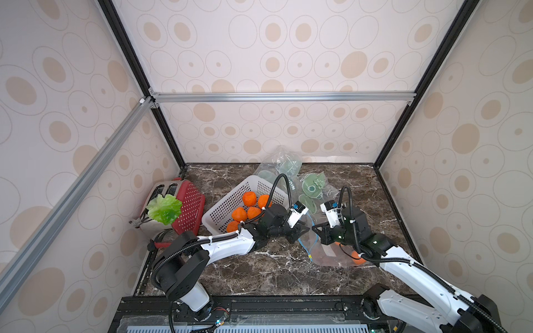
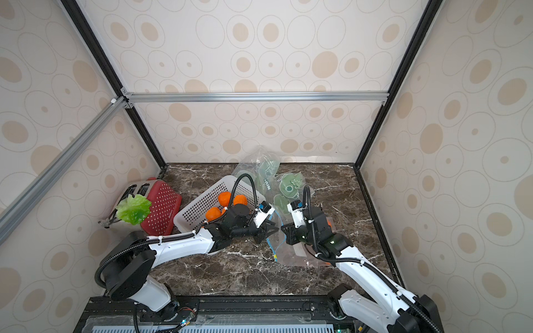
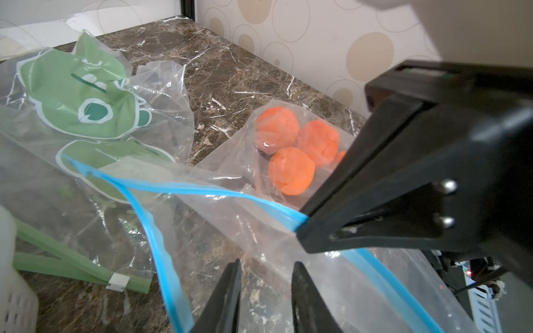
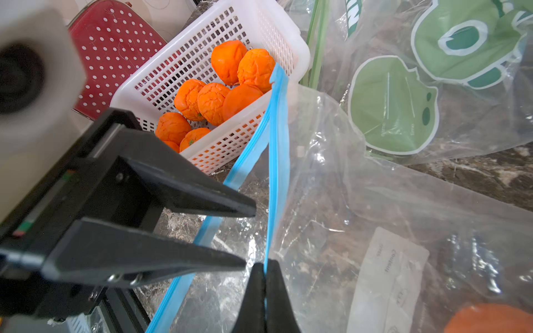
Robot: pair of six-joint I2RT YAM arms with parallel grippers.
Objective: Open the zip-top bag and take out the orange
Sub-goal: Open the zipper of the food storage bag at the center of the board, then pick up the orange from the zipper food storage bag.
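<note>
The clear, blue-edged zip-top bag [image 4: 360, 207], mouth partly parted, holds several oranges [image 3: 291, 171] inside.

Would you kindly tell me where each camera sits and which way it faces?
Top views: high at the front, looking down at the table; left arm and right arm show.
Left wrist: on the left arm, facing the bagged oranges; left end effector partly open.
Right wrist: on the right arm, facing the basket; right end effector shut on the zip-top bag.
Shared: both wrist views show the bag's blue strip.
</note>
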